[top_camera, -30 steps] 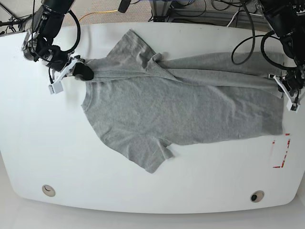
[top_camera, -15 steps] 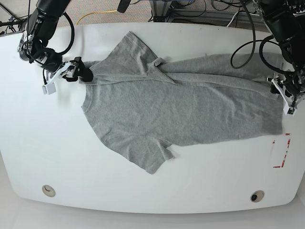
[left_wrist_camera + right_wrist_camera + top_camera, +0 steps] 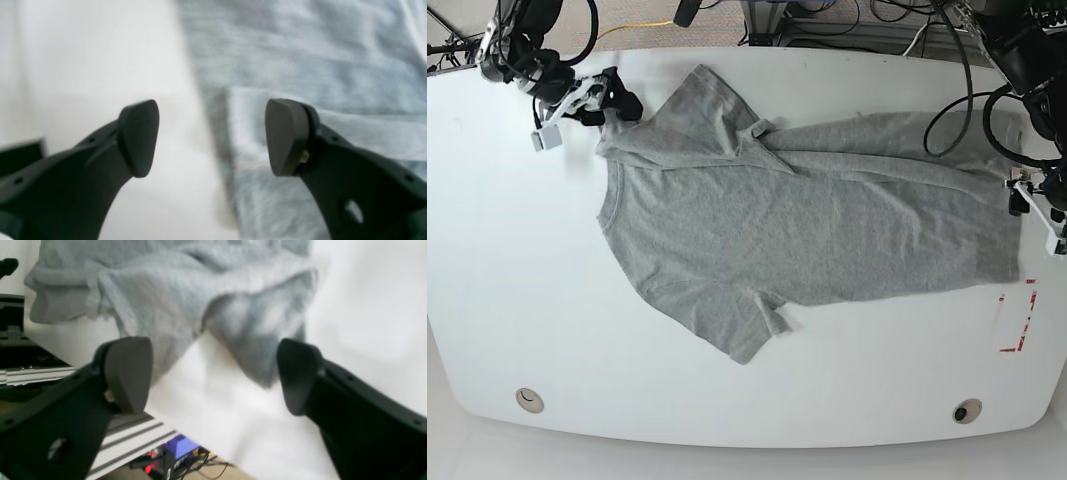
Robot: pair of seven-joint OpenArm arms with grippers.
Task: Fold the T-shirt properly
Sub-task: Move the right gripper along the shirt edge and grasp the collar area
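Observation:
The grey T-shirt (image 3: 807, 220) lies spread on the white table (image 3: 517, 280), neck to the left and hem to the right. Its far long edge is folded over toward the middle. One sleeve (image 3: 702, 100) points to the far side and the other (image 3: 747, 320) to the near side. My right gripper (image 3: 612, 100) hovers open at the shirt's far-left corner, with a bunched fold of the T-shirt (image 3: 200, 290) just ahead of the right gripper (image 3: 213, 373). My left gripper (image 3: 1035, 205) stands open at the hem's right end. In its wrist view the left gripper (image 3: 212, 138) straddles the hem of the T-shirt (image 3: 300, 66), holding nothing.
A red tape mark (image 3: 1017, 320) sits on the table near the right edge, below the hem. Two round holes (image 3: 527, 400) (image 3: 967, 411) lie near the front edge. Cables (image 3: 857, 20) and frame rails run behind the far edge.
Both grippers have opened and let go of the shirt. The right gripper has moved toward the far edge and slightly right; the left has moved slightly right and toward the front, still straddling the hem.

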